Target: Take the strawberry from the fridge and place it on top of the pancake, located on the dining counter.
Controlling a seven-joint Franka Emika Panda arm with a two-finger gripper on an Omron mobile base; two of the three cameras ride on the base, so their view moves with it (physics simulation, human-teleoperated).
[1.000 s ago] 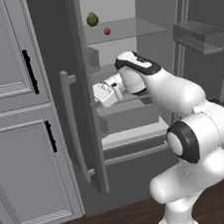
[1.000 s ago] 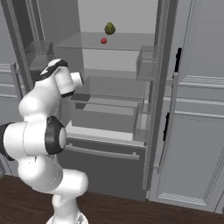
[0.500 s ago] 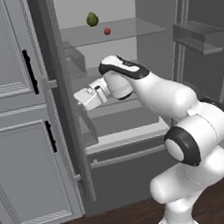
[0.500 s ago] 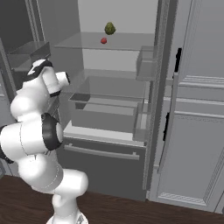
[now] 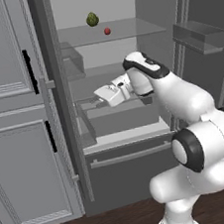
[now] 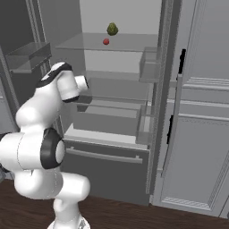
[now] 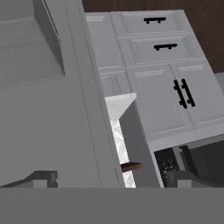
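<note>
The fridge [image 5: 117, 133] stands open, and the strawberry [image 5: 107, 31] sits untouched on its top shelf, at 5 o'clock of a green fruit [image 5: 92, 19]. The gripper [image 5: 94, 103] hangs empty with jaws wide, well below at 7 o'clock. Picking, carrying and placing on the pancake all remain.

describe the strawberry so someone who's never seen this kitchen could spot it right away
Look inside the open fridge at its top glass shelf. Two small fruits sit there close together, apart. The strawberry is the tiny smooth red one, lower and nearer the front than the larger bumpy yellow-green fruit.
</note>
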